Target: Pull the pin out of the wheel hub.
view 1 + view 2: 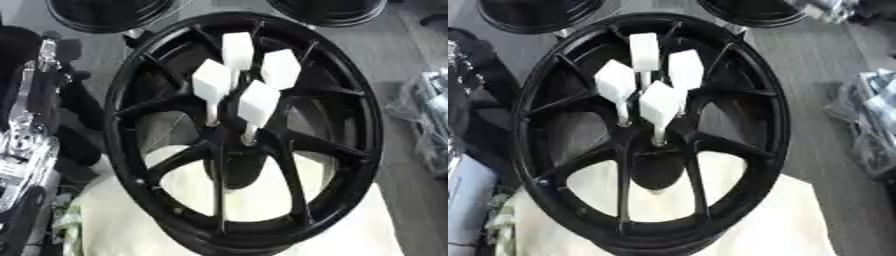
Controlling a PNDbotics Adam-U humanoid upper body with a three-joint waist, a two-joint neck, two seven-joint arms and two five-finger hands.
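Looking down on the black wheel hub (249,135), we find it lying on a pale cloth (350,225) with four white pins (236,80) standing in its centre around the dark bore. Each pin has a blocky white head on a thin pale stem, and each long axis runs from the hub centre up and away from us, the heads fanning outward toward the far rim. The nearest pin (259,102) leans slightly to the right, with its stem seated just above the bore. Our left hand is low and set well open; the right one is higher, but we cannot say whether it is open or closed. At the left edge we see dark and silvery machinery (26,135), the silvery part of which is our left hand. We judge that a pull must follow the pin's own axis, straight out from the hub face, and that the closely clustered heads leave little room beside the chosen one.
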